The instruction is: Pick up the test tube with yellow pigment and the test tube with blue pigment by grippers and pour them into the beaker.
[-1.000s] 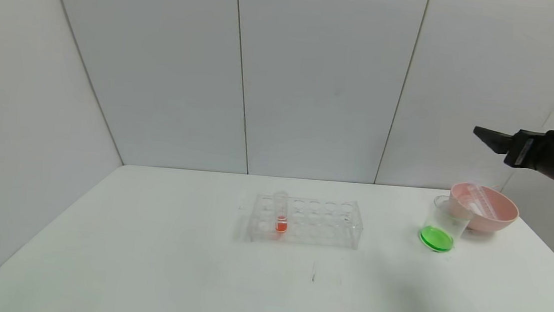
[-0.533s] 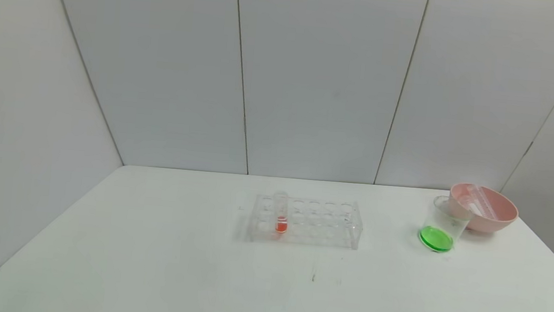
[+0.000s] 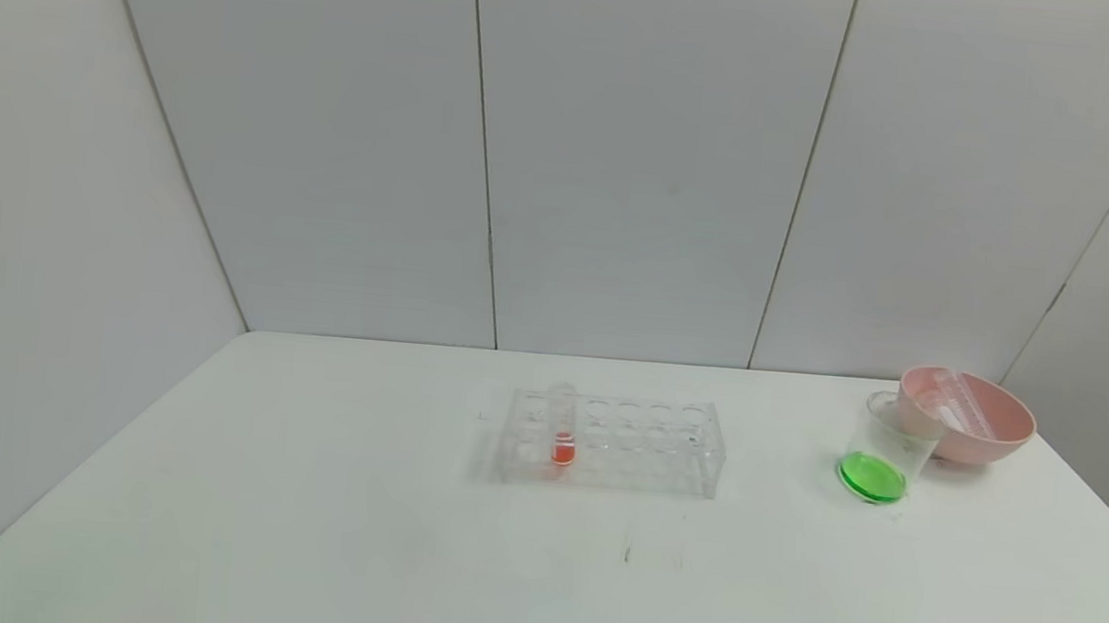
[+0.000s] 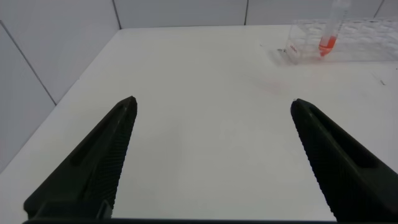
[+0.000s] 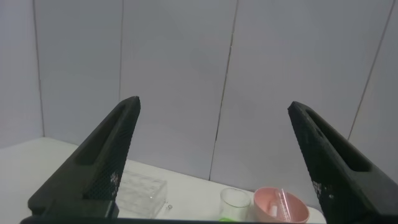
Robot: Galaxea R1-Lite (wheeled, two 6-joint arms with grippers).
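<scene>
Both hands gape empty; beaker (image 3: pixel 889 449) holds green liquid, apparently mixed.

A white table (image 3: pixel 294 530) stands against pale grey wall panels (image 3: pixel 628 157). Near the middle of the surface sits a clear plastic rack (image 3: pixel 615 441) with two rows of round holes. One tube (image 3: pixel 562 425) stands upright in a hole toward the rack's left end, with orange-red liquid at its bottom. Toward the right rear corner stands a clear beaker (image 3: pixel 886 449), upright, with bright green liquid covering its bottom. Just behind and to the right of it, touching or nearly touching its rim, sits a pink bowl (image 3: pixel 996 430). Clear empty tubes (image 3: pixel 960 401) lie slanted inside the bowl; their number cannot be told. A small dark mark (image 3: pixel 628 555) shows on the surface in front of the rack.
</scene>
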